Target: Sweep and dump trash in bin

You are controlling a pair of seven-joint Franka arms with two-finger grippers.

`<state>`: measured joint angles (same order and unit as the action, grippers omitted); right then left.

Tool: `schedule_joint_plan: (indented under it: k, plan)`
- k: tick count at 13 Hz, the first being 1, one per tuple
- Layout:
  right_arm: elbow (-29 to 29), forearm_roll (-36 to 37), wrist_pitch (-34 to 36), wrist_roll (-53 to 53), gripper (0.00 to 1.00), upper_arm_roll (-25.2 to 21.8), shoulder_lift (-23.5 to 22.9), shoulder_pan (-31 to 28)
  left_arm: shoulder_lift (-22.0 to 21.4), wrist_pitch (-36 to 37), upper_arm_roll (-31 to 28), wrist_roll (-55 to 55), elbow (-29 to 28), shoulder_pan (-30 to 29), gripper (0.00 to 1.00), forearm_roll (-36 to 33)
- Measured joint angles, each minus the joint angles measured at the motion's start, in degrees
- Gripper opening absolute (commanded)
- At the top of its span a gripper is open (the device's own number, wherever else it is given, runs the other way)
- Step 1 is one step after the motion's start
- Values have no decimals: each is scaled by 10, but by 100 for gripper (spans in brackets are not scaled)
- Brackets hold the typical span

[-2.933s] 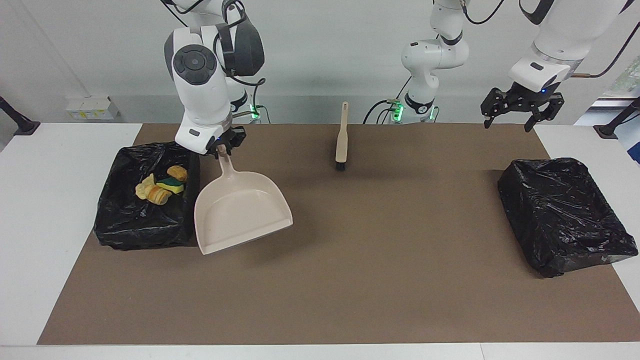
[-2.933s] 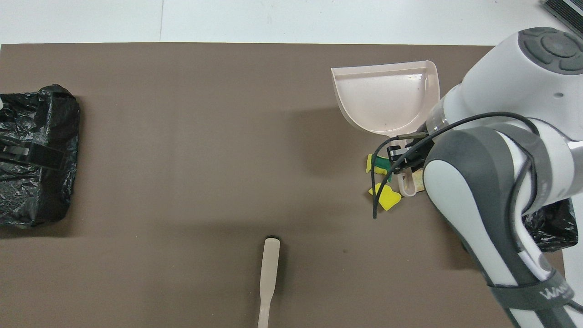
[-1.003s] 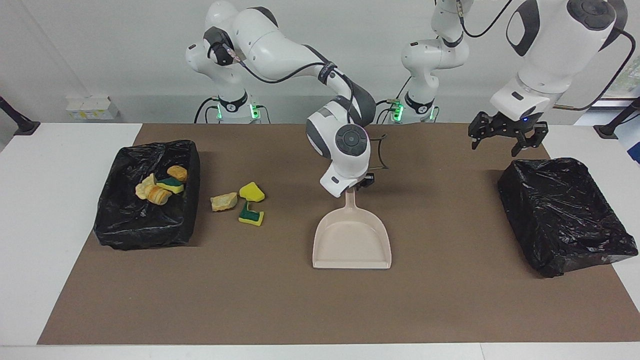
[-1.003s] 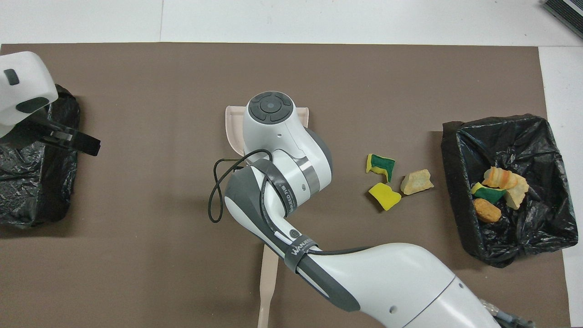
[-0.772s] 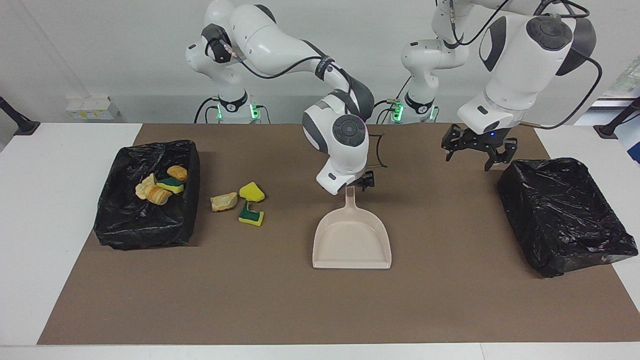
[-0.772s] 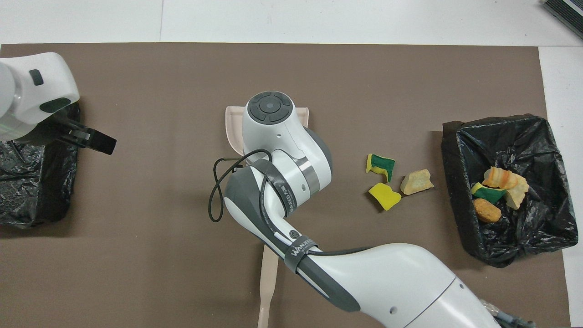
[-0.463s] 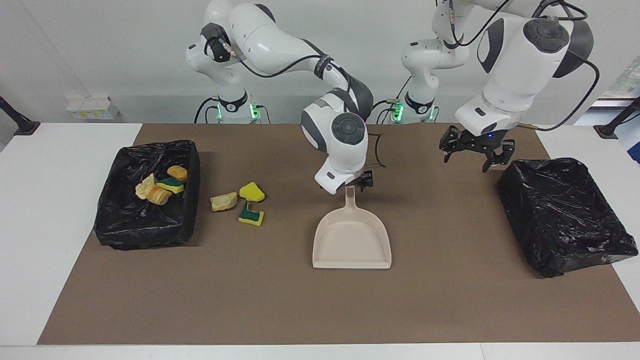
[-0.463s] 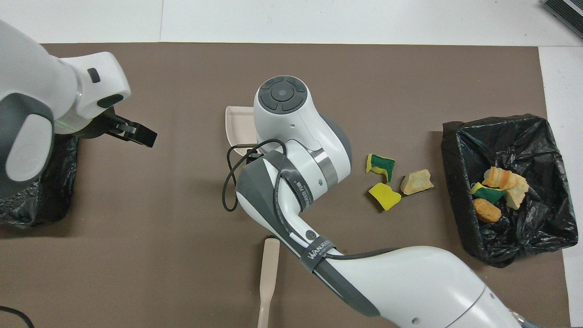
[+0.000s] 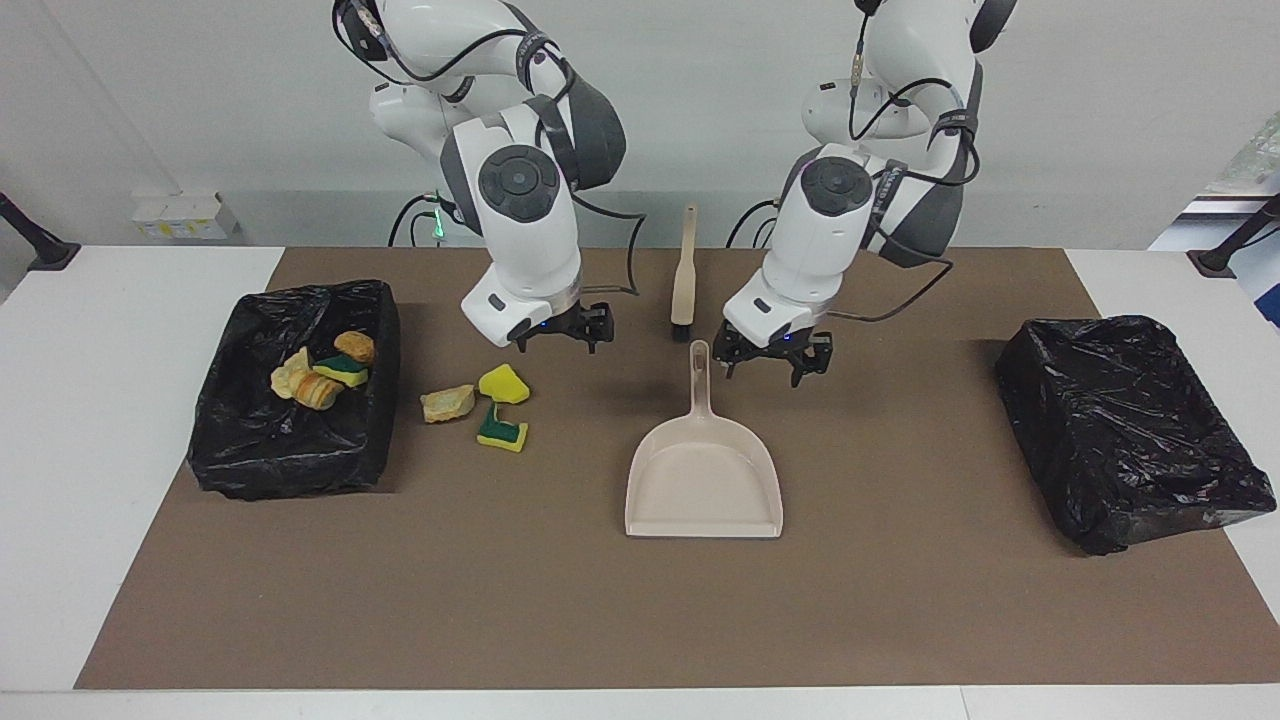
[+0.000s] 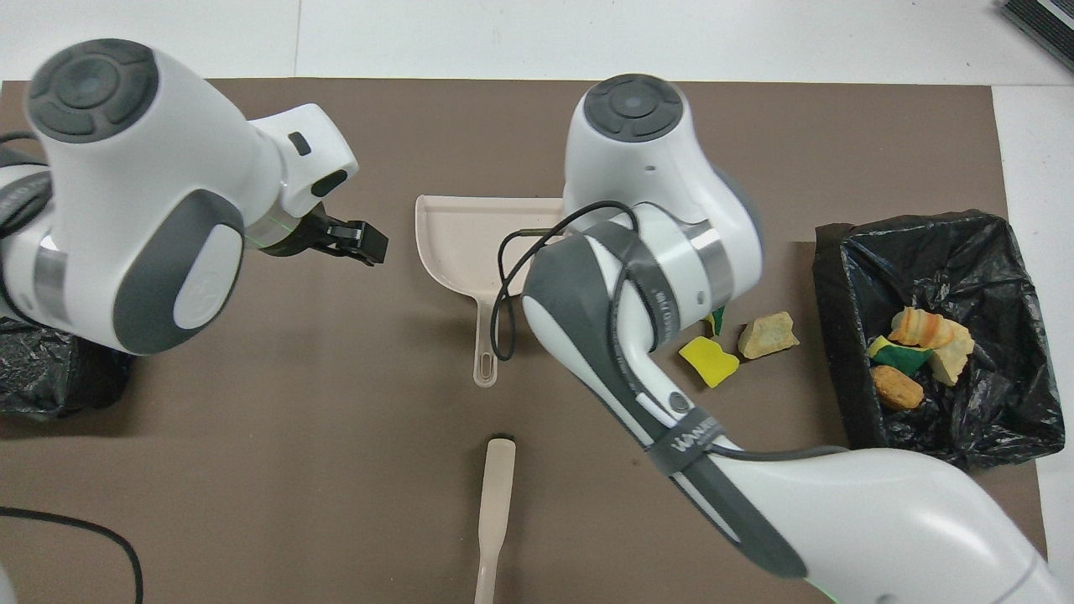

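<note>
Three pieces of trash lie on the brown mat beside the bin: a tan chunk [image 9: 447, 402] [image 10: 766, 334], a yellow piece [image 9: 503, 383] [image 10: 709, 361] and a green-and-yellow sponge [image 9: 500, 430]. The black-lined bin [image 9: 300, 470] [image 10: 835, 335] at the right arm's end holds more trash [image 9: 320, 372] [image 10: 919, 344]. The beige dustpan [image 9: 705, 480] [image 10: 466, 239] lies flat mid-mat. My right gripper [image 9: 560, 335] hangs open and empty over the mat near the yellow piece; its own arm hides it from overhead. My left gripper [image 9: 768, 368] [image 10: 357, 239] hovers open and empty beside the dustpan's handle [image 9: 700, 365].
A beige brush [image 9: 685, 275] [image 10: 495, 503] lies on the mat nearer to the robots than the dustpan. A second black-lined bin [image 9: 1130, 430] [image 10: 42, 377] stands at the left arm's end. White table borders the mat.
My right gripper let go of the dustpan handle, rose and swung toward the loose trash. My left arm came from over its bin to beside the handle. The dustpan moved to mid-mat.
</note>
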<state>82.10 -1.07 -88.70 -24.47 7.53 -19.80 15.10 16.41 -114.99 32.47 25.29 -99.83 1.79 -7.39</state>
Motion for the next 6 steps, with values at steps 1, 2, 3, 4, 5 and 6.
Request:
schedule_joint_plan:
  k: [1, 2, 3, 4, 5, 6]
  plan:
    - [15, 0, 6, 1, 100, 0, 8, -5, 0, -22, 11, 27, -22, 2, 100, -15]
    - [29, 0, 12, 3, 100, 0, 17, -14, 1, -55, 22, 67, -48, 4, 100, -39]
    - [43, 0, 12, 5, 100, 0, 28, -25, 3, -84, 29, 111, -72, 8, 100, -62]
    - [55, 1, 12, 8, 100, -1, 40, -32, 7, -97, 33, 141, -83, 12, 100, -79]
    - [64, 2, 12, 17, 100, -1, 51, -42, 15, -104, 36, 173, -87, 16, 100, -103]
    - [69, 2, 12, 40, 100, -1, 60, -54, 25, -111, 37, 212, -88, 22, 100, -137]
